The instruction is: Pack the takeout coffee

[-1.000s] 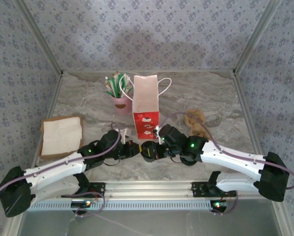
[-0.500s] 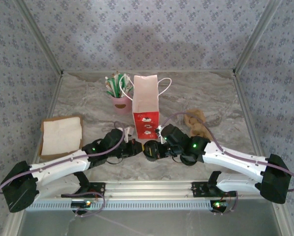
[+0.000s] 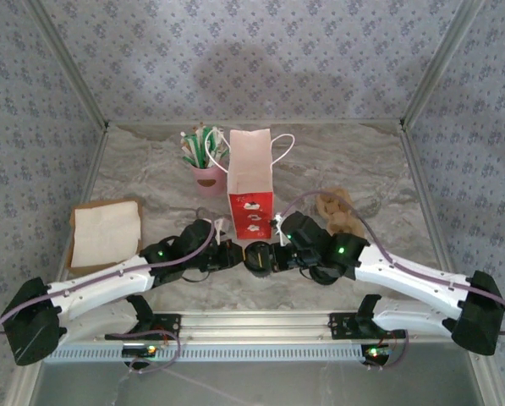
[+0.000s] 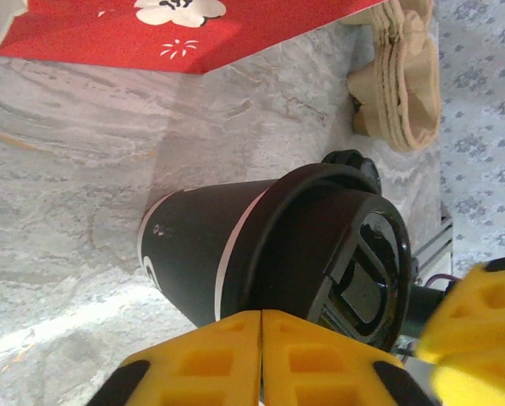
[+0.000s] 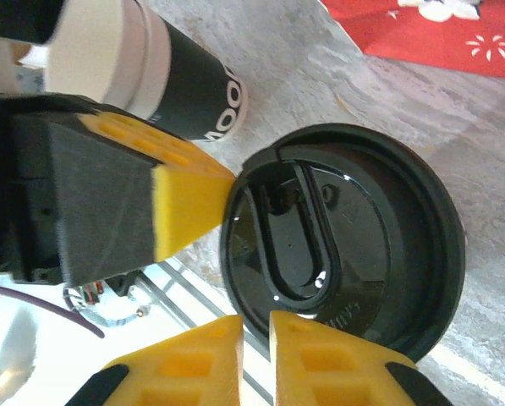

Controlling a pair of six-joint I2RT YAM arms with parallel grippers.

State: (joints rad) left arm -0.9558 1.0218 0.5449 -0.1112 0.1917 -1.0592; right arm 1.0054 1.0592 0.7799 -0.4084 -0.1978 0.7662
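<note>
The takeout coffee (image 3: 259, 255) is a small dark-walled cup (image 4: 193, 245) standing on the marble table in front of the red-and-white bag (image 3: 250, 178). A black lid (image 5: 354, 245) sits on its top. My left gripper (image 3: 239, 254) comes in from the left. Its yellow fingers are pressed together (image 4: 261, 317) against the lid's rim, with nothing between them. My right gripper (image 3: 277, 256) meets the cup from the right. Its fingers (image 5: 254, 326) stand a narrow crack apart at the lid's edge, with nothing in the gap. The left finger (image 5: 189, 199) touches the rim opposite.
A pink cup of sticks (image 3: 203, 165) stands left of the bag. A cardboard tray with a white napkin (image 3: 107, 233) lies at the left. A brown paper piece (image 3: 341, 211) lies right of the bag. A metal rail (image 3: 260, 326) runs along the near edge.
The left gripper has hardly moved, and the right arm has drawn back a little to the right. The cup and lid stay in place.
</note>
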